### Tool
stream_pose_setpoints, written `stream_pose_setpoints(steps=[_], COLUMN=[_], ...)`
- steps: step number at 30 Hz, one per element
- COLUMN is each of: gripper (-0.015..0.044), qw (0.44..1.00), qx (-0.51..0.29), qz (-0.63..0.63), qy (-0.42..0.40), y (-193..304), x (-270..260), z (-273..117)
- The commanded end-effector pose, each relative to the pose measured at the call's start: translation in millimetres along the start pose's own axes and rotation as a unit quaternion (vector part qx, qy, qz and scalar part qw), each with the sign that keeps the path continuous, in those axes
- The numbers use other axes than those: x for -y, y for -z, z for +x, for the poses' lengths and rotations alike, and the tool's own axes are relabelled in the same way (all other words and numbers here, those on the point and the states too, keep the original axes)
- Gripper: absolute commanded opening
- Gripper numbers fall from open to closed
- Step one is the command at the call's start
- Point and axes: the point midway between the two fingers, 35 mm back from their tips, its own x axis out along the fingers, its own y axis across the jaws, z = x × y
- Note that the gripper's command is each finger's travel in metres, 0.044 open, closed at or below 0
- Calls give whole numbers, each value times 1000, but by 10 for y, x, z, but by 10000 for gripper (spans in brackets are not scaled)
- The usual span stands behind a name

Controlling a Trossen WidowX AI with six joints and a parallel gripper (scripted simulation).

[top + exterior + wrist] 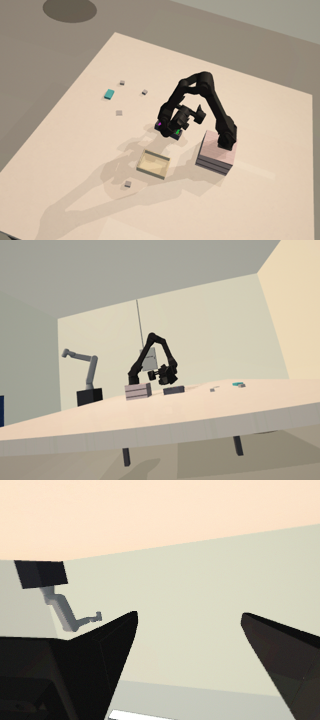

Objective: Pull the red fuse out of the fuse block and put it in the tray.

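The dark fuse block point(176, 136) point(174, 390) stands on the table, partly hidden by the arm in the top view. A magenta part point(159, 123) shows at its left end and a green part point(177, 132) at its right end. I cannot make out the red fuse in any view. The tan tray point(150, 173) lies nearer the front in the top view; I do not see it in the exterior view. My gripper point(191, 102) point(190, 613) is open and empty, its fingers wide apart. It is raised above the table, tilted away from the block.
The arm stands on a pinkish layered pedestal point(219, 151) point(136, 391), right of the block in the top view. A teal box point(109, 94) point(237, 383) and several small grey blocks lie on the table. One grey block point(127, 183) is near the tray. A grey arm point(90, 369) point(62, 610) stands beyond.
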Motion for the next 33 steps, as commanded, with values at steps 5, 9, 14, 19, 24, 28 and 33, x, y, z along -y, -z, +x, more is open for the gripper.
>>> stream_pose_setpoints(steps=[5,9,14,19,24,28,33], gripper=[269,164,71,71,71,71,71], qw=[987,943,848,770,762,762,762], qx=[103,273,509,635,646,646,646], qz=[-9,-21,-31,-33,-33,-33,-33], qy=[-120,-190,-146,-42,-29,-29,-29], y=[-146,-387,-562,-485,-469,-469,-472], x=[-201,-219,117,474,516,516,524], z=[-21,-210,-621,-931,-969,-969,-985])
